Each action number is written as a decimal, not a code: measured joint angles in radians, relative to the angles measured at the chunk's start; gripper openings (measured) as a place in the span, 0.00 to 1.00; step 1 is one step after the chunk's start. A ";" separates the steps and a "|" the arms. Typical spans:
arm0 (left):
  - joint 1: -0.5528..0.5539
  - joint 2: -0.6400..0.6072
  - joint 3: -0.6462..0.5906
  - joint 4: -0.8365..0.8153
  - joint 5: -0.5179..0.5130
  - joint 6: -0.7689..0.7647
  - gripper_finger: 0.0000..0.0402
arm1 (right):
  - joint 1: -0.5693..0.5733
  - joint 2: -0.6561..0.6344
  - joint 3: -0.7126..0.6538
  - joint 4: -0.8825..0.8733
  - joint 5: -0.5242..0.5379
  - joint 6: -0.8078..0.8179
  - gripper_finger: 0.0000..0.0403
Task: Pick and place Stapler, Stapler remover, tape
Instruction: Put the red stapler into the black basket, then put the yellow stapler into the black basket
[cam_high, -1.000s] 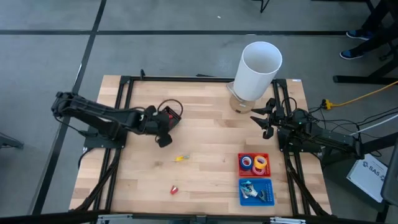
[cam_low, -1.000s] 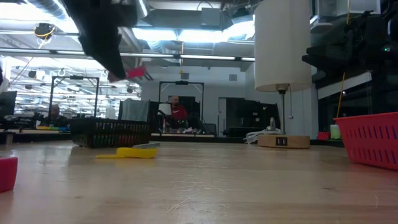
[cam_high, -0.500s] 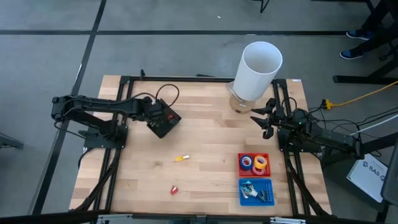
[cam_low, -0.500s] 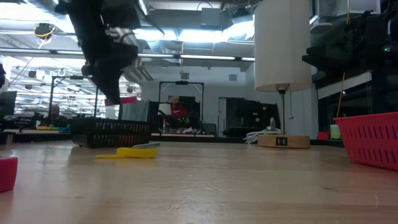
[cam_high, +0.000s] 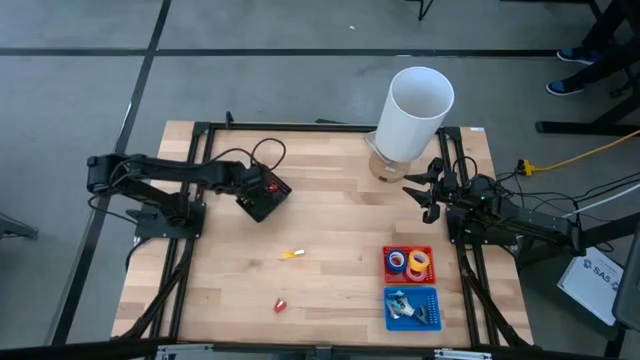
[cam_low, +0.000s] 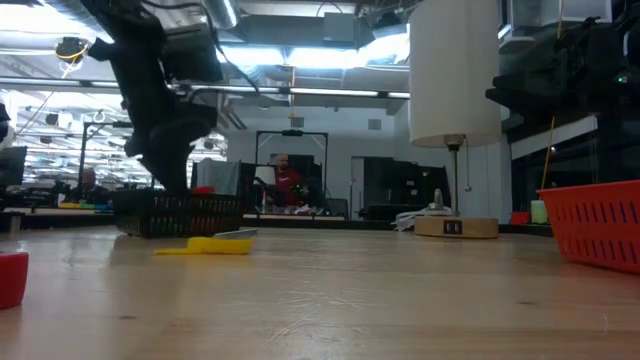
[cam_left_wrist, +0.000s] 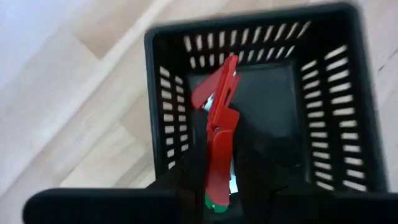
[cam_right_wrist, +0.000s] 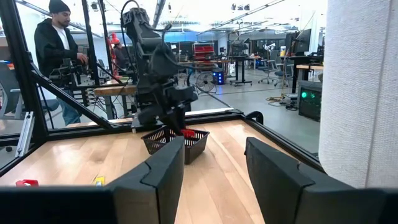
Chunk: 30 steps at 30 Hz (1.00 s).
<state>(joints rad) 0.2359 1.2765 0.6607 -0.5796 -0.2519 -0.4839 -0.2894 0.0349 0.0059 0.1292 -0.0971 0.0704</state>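
Observation:
My left gripper is shut on a red stapler and hangs over a black slotted basket on the table's far left part. The stapler's free end points down into the basket. A small yellow stapler remover lies flat on the wood at mid-table. The tape rolls sit in a red basket near the right edge. My right gripper waits open at the far right, by the white cylinder. My left gripper pinches the stapler's near end between its two fingers, one on each flat side. The fingers slant down from above and lie along the stapler. The stapler stands on edge below them, its far end inside the basket's walls, level with the rim in the low view.
A tall white cylinder stands at the far right. A blue basket with small items sits at the near right. A small red piece lies near the front edge. Bare wood stretches across mid-table.
My left gripper, still shut on the stapler, has swung toward the table's far edge and sunk toward the black basket, rolling a little. The stapler has come down from well above the basket to rim height.

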 joint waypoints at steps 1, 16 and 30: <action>0.008 0.008 0.000 0.000 0.012 0.000 0.15 | 0.000 0.000 0.000 0.000 0.000 0.000 0.43; 0.039 0.069 0.008 0.029 0.054 0.046 0.33 | 0.000 0.000 0.000 0.000 0.000 0.000 0.43; 0.028 0.069 0.109 0.030 0.156 0.079 0.36 | 0.000 0.000 0.000 0.000 0.000 0.000 0.43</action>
<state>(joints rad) 0.2635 1.3453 0.7693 -0.5492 -0.0961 -0.4053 -0.2894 0.0349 0.0059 0.1292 -0.0971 0.0704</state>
